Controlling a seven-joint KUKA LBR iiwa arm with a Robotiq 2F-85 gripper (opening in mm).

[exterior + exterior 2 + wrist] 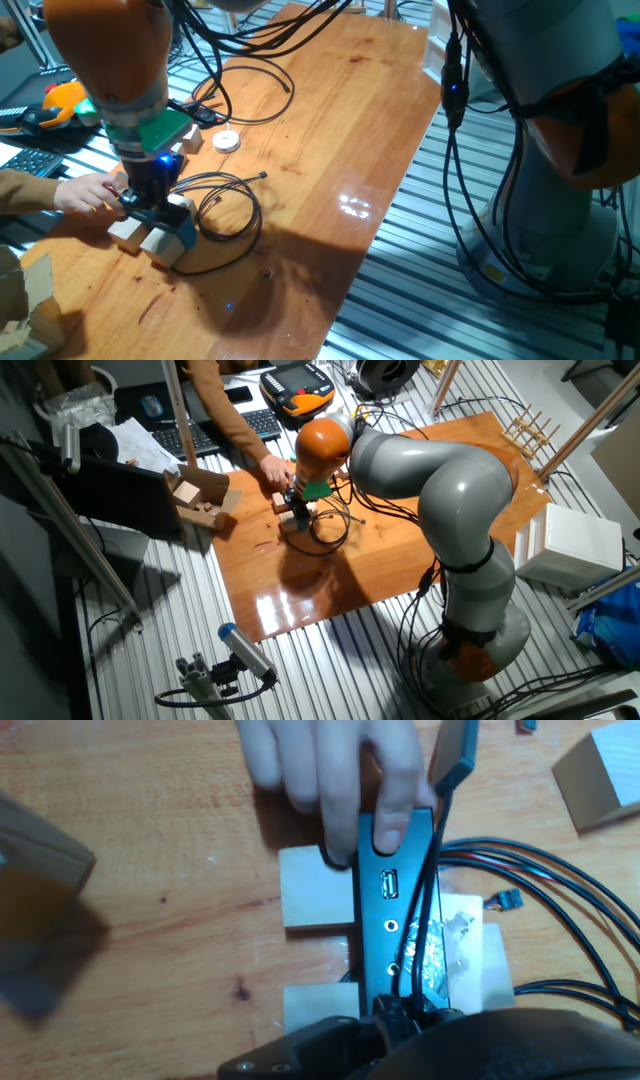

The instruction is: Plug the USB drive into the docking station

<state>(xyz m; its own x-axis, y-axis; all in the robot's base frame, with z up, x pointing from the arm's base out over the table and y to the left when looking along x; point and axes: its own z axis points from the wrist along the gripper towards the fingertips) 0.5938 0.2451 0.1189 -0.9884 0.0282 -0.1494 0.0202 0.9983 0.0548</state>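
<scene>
Dock: the docking station (397, 920) stood as a black bar running up the middle of the hand view, its face showing a USB slot above two small round sockets. In one fixed view it was partly hidden behind the gripper at the left of the frame.
Support: pale wooden cubes (318, 900) sat against the bar's left side and lower right, touching it.
Cables: thin black cables (530, 870) fanned out from the bar toward the right edge of the hand view; in one fixed view a black loop (232, 205) lay on the wooden table (340, 120) just right of the cubes.
Person: a human hand (340, 775) reached in from the top of the hand view — one fingertip pressed on the bar's upper end.
Gripper: the gripper (152, 195) hung low over the bar at the left of one fixed view, lit by a blue light; its black body filled the bottom of the hand view. How far the fingers stood apart could not be told, nor whether they gripped anything.
USB drive: not clearly identifiable — a dark grey-blue shape (455, 755) showed at the top of the hand view, right of the fingers, too blurred to name.
Disc: a white round disc (227, 141) lay up the table, well apart from the dock.
</scene>
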